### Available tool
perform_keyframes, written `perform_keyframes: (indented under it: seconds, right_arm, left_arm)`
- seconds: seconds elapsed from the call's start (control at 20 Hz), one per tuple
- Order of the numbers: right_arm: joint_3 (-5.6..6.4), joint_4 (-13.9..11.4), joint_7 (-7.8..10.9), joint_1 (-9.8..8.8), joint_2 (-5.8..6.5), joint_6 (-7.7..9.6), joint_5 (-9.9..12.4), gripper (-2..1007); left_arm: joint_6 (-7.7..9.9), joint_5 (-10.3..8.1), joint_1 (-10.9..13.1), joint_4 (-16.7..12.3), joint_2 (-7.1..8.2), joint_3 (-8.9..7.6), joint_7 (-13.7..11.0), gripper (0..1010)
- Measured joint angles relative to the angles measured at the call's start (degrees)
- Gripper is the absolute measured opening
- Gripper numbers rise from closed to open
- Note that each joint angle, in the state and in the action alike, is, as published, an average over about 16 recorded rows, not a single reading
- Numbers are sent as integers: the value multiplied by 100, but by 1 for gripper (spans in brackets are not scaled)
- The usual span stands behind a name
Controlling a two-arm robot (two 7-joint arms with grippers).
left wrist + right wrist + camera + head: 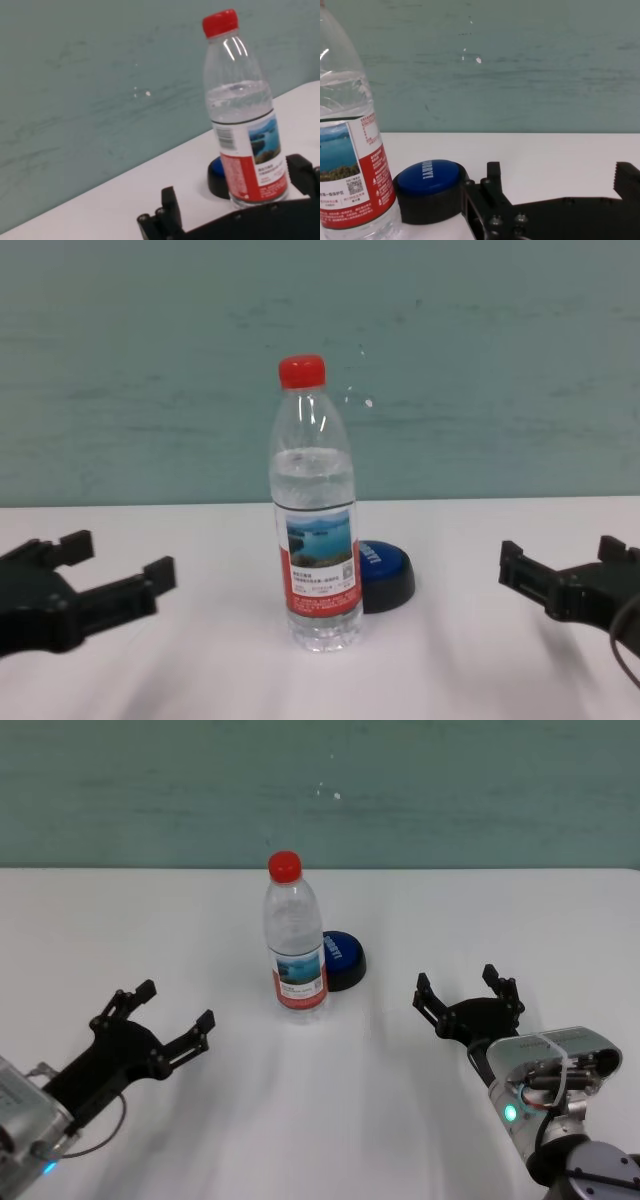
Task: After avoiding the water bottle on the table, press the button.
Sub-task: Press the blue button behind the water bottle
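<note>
The water bottle (294, 934) stands upright near the middle of the white table (120, 920), clear with a red cap and a lake label; it also shows as the bottle (315, 540), (244, 120), (347, 150). Just behind it and to its right sits the button (343, 956), blue dome on a black base, partly hidden by the bottle (385, 572), (431, 189), (216, 176). My left gripper (175, 1018) is moving, open, above the table on the left, well short of the bottle. My right gripper (466, 992) is open to the right of the button, apart from it.
A teal wall (450, 790) runs behind the table's far edge. Bare white tabletop lies between both grippers and the bottle, and to either side of it.
</note>
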Motion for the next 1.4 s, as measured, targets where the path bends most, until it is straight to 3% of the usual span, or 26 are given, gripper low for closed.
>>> perform_keyframes:
  seconds: [0.45,0.75,1.0,1.4]
  right_arm:
    - [0,0,0,0,0,0,0,1004]
    - [0,0,0,0,-1,0,0,1004]
    - [0,0,0,0,0,0,0,1004]
    - [0,0,0,0,0,0,0,1004]
  left_arm:
    - [-245,-354,-237,412,306,-276,-232,1000]
    - [-365,-432,-707,889,327,-307,-317,1000]
    - [-445,-421,-1264,1386,254,-162,-426,1000]
    - [-551,-321,-2181,2234,31,270,-606,1000]
